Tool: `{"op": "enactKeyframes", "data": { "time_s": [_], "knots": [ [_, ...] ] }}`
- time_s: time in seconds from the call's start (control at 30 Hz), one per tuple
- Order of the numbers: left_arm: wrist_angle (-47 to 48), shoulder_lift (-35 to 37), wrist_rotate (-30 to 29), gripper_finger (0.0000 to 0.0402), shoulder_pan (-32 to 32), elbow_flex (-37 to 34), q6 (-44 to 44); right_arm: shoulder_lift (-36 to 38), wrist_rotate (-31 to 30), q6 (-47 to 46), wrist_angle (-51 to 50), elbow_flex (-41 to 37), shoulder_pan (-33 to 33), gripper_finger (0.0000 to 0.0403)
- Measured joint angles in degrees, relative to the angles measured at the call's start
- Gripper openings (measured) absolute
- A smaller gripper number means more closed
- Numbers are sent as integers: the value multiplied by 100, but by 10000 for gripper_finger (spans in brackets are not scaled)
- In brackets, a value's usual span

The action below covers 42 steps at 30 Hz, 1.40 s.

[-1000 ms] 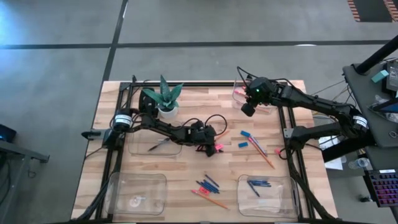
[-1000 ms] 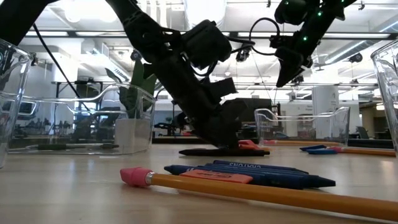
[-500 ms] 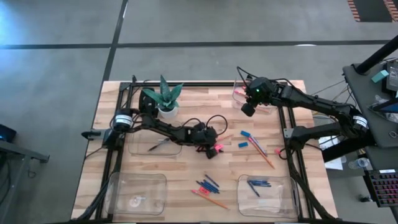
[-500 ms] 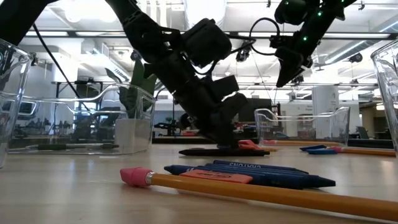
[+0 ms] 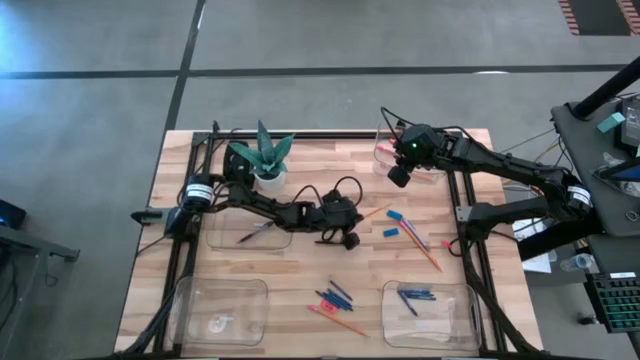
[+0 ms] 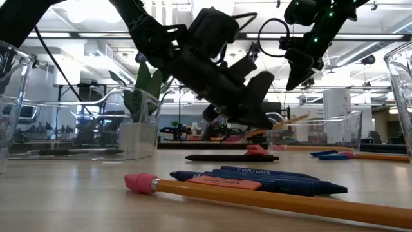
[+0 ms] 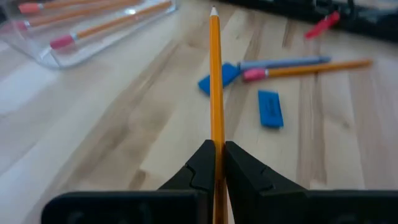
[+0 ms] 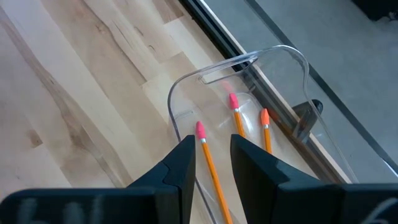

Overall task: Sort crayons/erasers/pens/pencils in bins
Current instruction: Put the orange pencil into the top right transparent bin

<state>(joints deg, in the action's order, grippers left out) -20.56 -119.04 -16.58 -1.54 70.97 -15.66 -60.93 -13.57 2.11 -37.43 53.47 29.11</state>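
Centre of the high frame: my left gripper (image 5: 349,240) clamped on one long thin orange wooden pencil (image 7: 215,87), lifted off the table; light, stiff, slippery-lacquered, best gripped mid-shaft.

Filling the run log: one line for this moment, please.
left gripper: shut on pencil, lifted off table | right gripper: empty, part open over far bin

Left gripper (image 6: 254,116) lifts an orange pencil (image 6: 283,124) (tilted) — above the table (image 6: 77,193).
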Motion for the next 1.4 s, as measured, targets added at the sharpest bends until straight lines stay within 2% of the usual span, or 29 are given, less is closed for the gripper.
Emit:
{"op": "enactKeyframes", "data": {
  "time_s": [0.33, 0.63, 0.8, 1.0, 1.27, 1.4],
  "knots": [
    [-272, 0, -188, 11, -7, -53, -44, -2, -1, 42, 0, 0, 1, 93],
    [-1426, 4, -189, 11, -5, -195, 7, -2, 0, 45, -2, 0, 1, 93],
    [-2001, 4, -190, 11, -5, -525, -41, -2, 0, 63, -2, -1, 1, 93],
    [-3151, 13, -192, 11, -5, -956, -51, -2, 1, 85, -2, -2, 1, 93],
    [-3500, 13, -218, 11, -5, -1044, -6, -2, 16, 64, -4, -2, 0, 93],
    [-3753, 13, -352, 11, -5, -1028, 274, 1, 381, 159, 86, -7, -17, 93]
  ]
}}
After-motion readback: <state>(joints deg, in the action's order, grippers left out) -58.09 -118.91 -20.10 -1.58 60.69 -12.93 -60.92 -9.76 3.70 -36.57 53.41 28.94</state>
